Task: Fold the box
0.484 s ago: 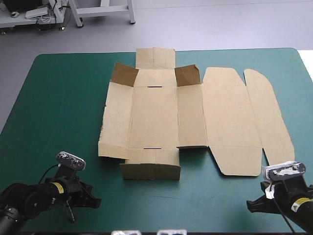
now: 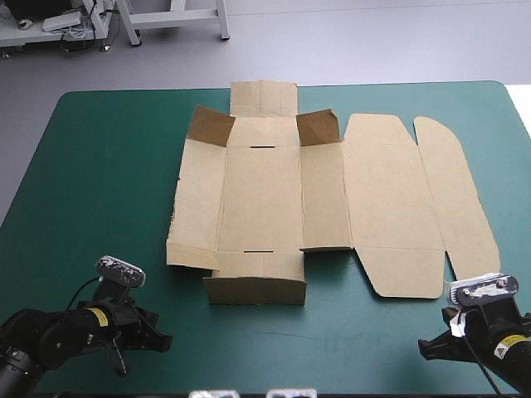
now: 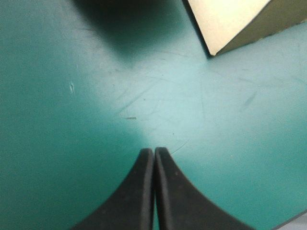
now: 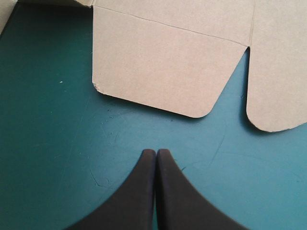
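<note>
The brown box lies spread on the teal-green cover as a cut sheet, mostly flat. Its near end flap is raised, and two small corner flaps at the far end stand up. My left gripper rests low at the near left corner of the table, shut and empty. In the left wrist view its fingers meet in a point, with a corner of the box ahead and to one side. My right gripper sits at the near right, shut, just short of the lid's rounded flap.
The lid panel and its rounded side flap lie flat toward the right of the table. Bare teal-green cover stretches left of the box and along the near edge between the two grippers.
</note>
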You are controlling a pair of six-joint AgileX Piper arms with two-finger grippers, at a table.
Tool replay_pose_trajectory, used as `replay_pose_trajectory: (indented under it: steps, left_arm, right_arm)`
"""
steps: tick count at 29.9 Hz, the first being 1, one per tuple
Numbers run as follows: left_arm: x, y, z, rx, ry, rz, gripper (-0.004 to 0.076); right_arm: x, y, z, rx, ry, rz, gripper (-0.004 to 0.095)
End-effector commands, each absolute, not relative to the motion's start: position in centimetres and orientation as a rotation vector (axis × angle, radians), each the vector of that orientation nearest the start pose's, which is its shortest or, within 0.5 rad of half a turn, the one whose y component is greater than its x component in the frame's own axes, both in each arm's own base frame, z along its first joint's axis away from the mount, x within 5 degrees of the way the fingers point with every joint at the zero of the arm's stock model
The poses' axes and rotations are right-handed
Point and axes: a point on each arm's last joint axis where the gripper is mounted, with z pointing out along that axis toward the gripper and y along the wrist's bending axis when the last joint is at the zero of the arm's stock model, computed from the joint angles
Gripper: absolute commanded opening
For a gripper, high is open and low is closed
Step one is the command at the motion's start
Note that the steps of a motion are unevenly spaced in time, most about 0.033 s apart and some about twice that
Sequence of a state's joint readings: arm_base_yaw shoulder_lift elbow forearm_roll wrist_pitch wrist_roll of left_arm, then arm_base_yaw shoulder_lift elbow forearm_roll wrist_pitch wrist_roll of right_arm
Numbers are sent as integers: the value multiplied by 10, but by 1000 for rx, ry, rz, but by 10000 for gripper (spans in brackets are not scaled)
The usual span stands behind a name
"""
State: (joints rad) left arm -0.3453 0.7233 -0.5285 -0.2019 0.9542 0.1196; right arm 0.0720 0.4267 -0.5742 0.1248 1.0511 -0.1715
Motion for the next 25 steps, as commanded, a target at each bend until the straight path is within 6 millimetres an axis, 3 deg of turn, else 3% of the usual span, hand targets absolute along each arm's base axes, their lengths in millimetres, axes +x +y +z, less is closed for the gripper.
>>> replay_pose_trajectory:
  steps: [1, 9, 18, 22, 25]
  left_arm:
    - [107, -57, 279, 485, 2501, -395, -8]
    - [150, -72, 322, 489, 2452, -378, -8]
    - [235, -107, 341, 554, 2464, -422, -8]
    - [257, -124, 345, 626, 2407, -542, -8]
    - [271, -118, 342, 587, 2421, -519, -8]
  right_arm:
    - [63, 15, 300, -264, 2294, 115, -18]
    - [63, 15, 300, -264, 2294, 115, -18]
    - [63, 15, 300, -266, 2293, 115, -18]
    - [63, 15, 300, -269, 2293, 113, -18]
    - [63, 15, 300, -269, 2293, 111, -18]
